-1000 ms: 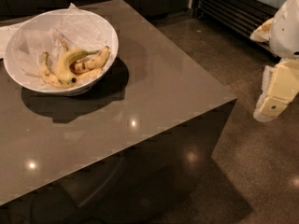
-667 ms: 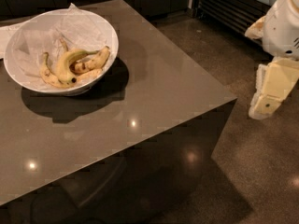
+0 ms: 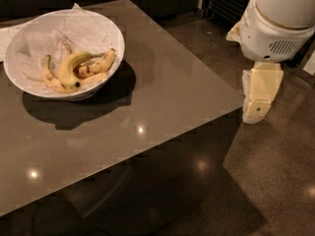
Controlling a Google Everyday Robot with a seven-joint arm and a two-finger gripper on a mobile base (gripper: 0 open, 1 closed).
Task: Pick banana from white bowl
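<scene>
1. Banana (image 3: 69, 68): plump, curved, greenish-yellow, with smooth clean skin and a black tip. It lies inside the white bowl (image 3: 116, 43), arched over the other fruit, black tip toward the near wall.
2. Two thinner bananas (image 3: 100, 63), yellow with brown spots, touch it: one on its right, one low on its left.
3. Bowl is wide, round and glossy. Crumpled white paper (image 3: 34, 45) lines it and pokes above the far rim.
4. Bowl sits on the far left of the desk (image 3: 167, 97), a smooth grey-brown top showing light glints.
5. Hand (image 3: 255, 113): cream, blocky, pointing down beyond the desk's right edge, over speckled floor (image 3: 280, 181), well apart from the bowl. Wide or narrow: wide.
6. Rounded white arm housing (image 3: 275, 26) with a vent grille sits directly above the hand.
</scene>
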